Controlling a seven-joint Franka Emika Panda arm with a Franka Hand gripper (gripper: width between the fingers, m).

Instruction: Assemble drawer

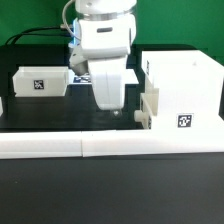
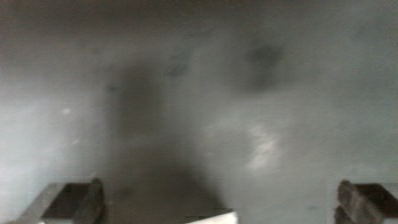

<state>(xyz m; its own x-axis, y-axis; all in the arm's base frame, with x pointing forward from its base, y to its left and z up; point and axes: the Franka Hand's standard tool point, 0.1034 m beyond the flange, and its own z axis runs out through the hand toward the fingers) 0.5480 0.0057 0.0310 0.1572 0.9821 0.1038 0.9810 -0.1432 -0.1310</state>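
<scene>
The large white housing [image 1: 186,88] of the drawer stands at the exterior view's right, with a square tag on its front. A small white tray [image 1: 147,106] sits against the housing's left side, seemingly partly inside it. A second tray [image 1: 41,82] with a tag lies at the left. My gripper [image 1: 108,103] hangs low over the dark table between the two trays, close to the tray at the housing. In the wrist view the gripper [image 2: 221,205] is open, its fingertips [image 2: 71,202] wide apart with nothing between them. A white corner [image 2: 210,218] shows there; I cannot tell of what.
The long white L-shaped bar [image 1: 110,146] runs along the table's front. The marker board [image 1: 80,72] lies behind the arm. Dark cables run at the back left. The wrist view is blurred and shows mostly grey surface.
</scene>
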